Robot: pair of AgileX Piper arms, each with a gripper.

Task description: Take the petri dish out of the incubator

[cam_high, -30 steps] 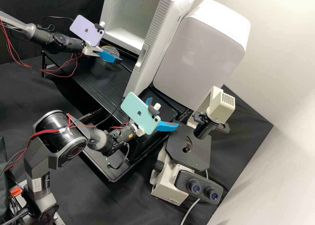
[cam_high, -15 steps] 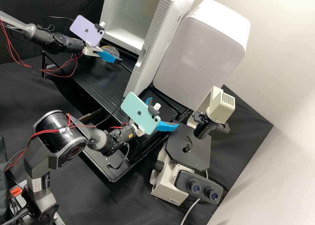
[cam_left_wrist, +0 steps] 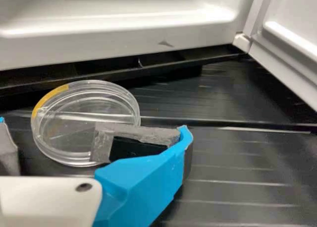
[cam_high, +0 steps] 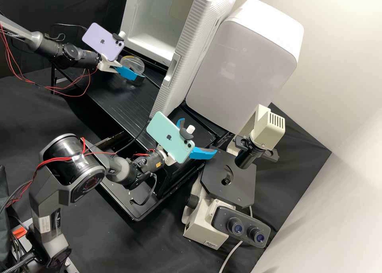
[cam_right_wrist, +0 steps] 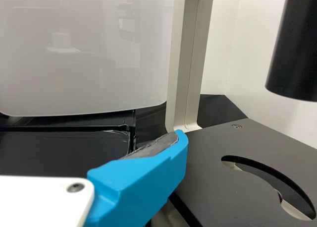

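- Left hand [cam_high: 129, 71] has its blue fingers apart, low over the black ribbed tray [cam_high: 119, 100] in front of the incubator [cam_high: 155, 22].
- From the left wrist view, the petri dish [cam_left_wrist: 74, 118] lies flat on that tray between the two fingers. The grey pad [cam_left_wrist: 136, 137] of one finger crosses in front of its rim, and I cannot tell whether they touch.
- That same view picks out a yellow strip [cam_left_wrist: 49, 95] on the dish's rim and the incubator's lower lip just beyond.
- From the high view, the dish is outside the incubator's open chamber, just before its threshold. The ribbed door [cam_high: 191, 46] is swung wide.
- Right hand [cam_high: 197, 139] hangs with its fingers apart and nothing between them, well apart from the dish, near the microscope [cam_high: 223, 221].
- Its own wrist view shows one blue finger [cam_right_wrist: 148, 177] at the edge of the microscope's black stage [cam_right_wrist: 233, 147], with a white rounded housing [cam_right_wrist: 84, 48] behind.
- Black cloth covers the table [cam_high: 119, 237].
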